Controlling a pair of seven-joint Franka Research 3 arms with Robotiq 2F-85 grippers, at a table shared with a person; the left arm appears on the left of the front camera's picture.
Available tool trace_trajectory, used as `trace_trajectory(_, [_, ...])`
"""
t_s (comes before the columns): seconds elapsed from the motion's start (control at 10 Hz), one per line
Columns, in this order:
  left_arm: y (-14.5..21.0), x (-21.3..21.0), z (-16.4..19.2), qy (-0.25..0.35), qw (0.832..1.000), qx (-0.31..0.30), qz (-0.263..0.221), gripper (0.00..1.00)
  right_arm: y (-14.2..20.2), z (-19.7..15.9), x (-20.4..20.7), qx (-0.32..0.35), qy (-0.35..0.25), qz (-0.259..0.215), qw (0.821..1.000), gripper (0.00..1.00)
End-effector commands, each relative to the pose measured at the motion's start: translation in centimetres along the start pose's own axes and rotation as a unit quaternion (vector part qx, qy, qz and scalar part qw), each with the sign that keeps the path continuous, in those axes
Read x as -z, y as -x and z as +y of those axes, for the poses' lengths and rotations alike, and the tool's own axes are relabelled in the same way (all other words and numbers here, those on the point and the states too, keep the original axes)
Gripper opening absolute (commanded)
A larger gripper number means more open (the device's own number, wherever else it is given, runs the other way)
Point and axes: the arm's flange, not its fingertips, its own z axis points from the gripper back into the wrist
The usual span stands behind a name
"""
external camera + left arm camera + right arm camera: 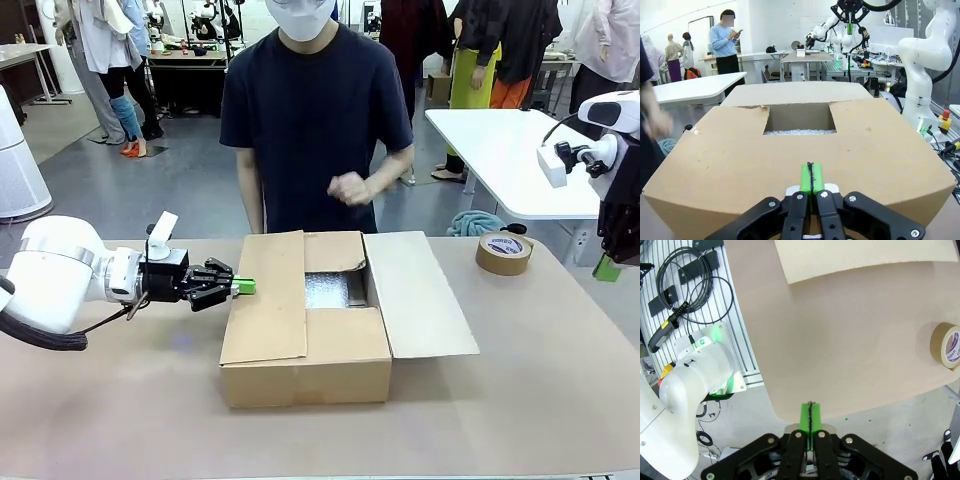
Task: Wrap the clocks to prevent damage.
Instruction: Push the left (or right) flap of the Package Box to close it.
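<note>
Right now the left claw (811,177) is shut tight, green pads pressed together with nothing between them, tips right up against the upper left edge of the cardboard box (305,375). That box sits mid-worktop (520,400), its right flap (420,295) splayed out to the side and its near flap (345,335) folded down. Through the gap on top you can see bubble wrap (328,290) inside; whatever lies beneath it can't be made out. Over on the right, the right claw (810,415) is closed too, holding nothing, hanging above the worktop's right edge, well apart from the box. A roll of brown tape (503,252) lies near the far right corner. The person stands behind the box, one hand (347,188) curled in a fist at the waist.
</note>
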Motion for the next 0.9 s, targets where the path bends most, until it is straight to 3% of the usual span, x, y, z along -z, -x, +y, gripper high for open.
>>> trace_trajectory(0.0, [0.3,0.0,0.0,-0.003,1.0,-0.001,0.006,0.0,0.1,0.1,0.1,-0.01,-0.006,-0.001,1.0,0.01])
trace_trajectory(0.7, [0.3,0.0,0.0,-0.003,1.0,-0.001,0.006,0.0,0.0,0.0,0.0,0.0,0.0,0.0,1.0,0.01])
trace_trajectory(0.8, [0.3,0.0,0.0,-0.003,1.0,-0.001,0.006,0.0,1.2,-3.4,1.0,0.006,0.01,-0.078,0.997,0.01])
